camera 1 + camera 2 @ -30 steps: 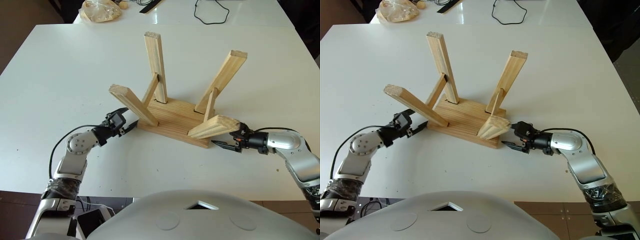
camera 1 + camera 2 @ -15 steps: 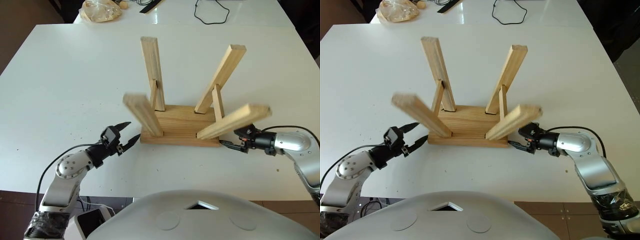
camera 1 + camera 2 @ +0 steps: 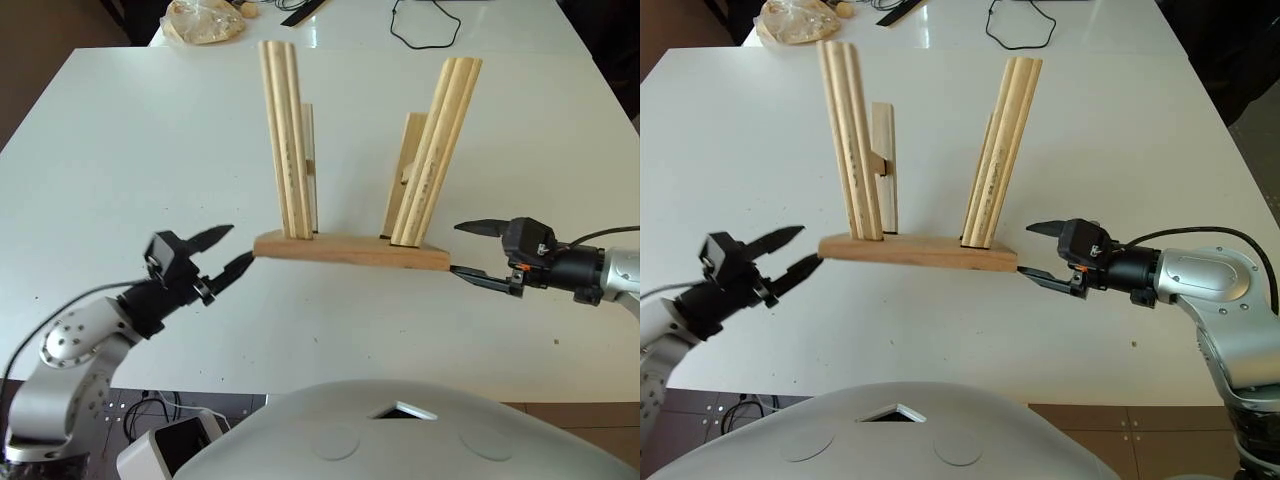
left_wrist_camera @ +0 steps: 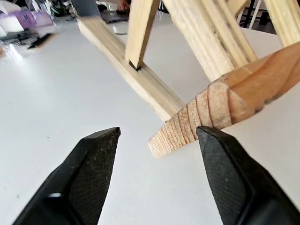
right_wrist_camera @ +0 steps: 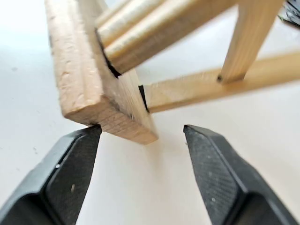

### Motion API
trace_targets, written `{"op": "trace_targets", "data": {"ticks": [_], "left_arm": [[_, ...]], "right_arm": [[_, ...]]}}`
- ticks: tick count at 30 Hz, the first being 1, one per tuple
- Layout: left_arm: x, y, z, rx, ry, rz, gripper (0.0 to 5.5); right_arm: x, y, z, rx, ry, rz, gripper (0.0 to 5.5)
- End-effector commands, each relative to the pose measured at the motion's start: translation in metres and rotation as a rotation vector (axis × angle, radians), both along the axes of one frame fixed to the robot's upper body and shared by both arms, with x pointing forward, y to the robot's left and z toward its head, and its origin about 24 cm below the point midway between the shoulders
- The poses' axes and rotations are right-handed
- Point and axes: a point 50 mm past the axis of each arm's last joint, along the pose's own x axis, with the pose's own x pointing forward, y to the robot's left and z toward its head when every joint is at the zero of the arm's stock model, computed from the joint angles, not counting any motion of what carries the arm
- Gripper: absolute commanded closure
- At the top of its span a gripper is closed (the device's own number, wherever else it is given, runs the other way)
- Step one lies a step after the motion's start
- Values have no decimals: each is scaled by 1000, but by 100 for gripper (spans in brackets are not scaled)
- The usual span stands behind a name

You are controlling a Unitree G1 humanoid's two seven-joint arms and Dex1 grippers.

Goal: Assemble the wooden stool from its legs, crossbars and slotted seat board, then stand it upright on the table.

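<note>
The left gripper point(image 3: 240, 243) is seen nearest, low on the robot's left, with its fingers point(image 4: 89, 178) spread apart and nothing clamped between them. The right gripper point(image 3: 455, 247) is placed opposite, its fingers point(image 5: 61, 187) likewise spread wide. The stool's seat board point(image 3: 350, 250) is found between the two grippers, seen edge-on above the desk point(image 3: 120, 150). Its left end lies just beside the left gripper's lower finger, and one corner is touched by that finger in the left wrist view. Its right end is met by the lower finger of the right gripper. Whether the board is resting on the desk or is carried by those fingers cannot be told. The legs point(image 3: 283, 140) are pointed away from the robot. Farther off, a bag point(image 3: 203, 20) and a cable point(image 3: 425, 25) are seen.

A fall is judged the main risk: the stool is not clamped at either end, so it could be tipped or slid by an uneven push. If only a corner were pinched, the stool would probably be swung round it
</note>
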Motion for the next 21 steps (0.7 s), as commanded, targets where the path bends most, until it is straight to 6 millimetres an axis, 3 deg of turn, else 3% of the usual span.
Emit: {"op": "trace_targets", "data": {"ticks": [1,9,15,21], "left_arm": [[2,-20,19,-66,-31,-193,246],[-20,-20,-1,19,127,-310,246],[-10,-8,-1,49,109,-281,246],[-2,2,5,72,90,-285,246]], "right_arm": [[-3,13,6,67,-7,93,225],[-3,7,8,45,-3,93,225],[-4,4,8,93,55,119,225],[8,-18,-3,118,130,53,225]]}}
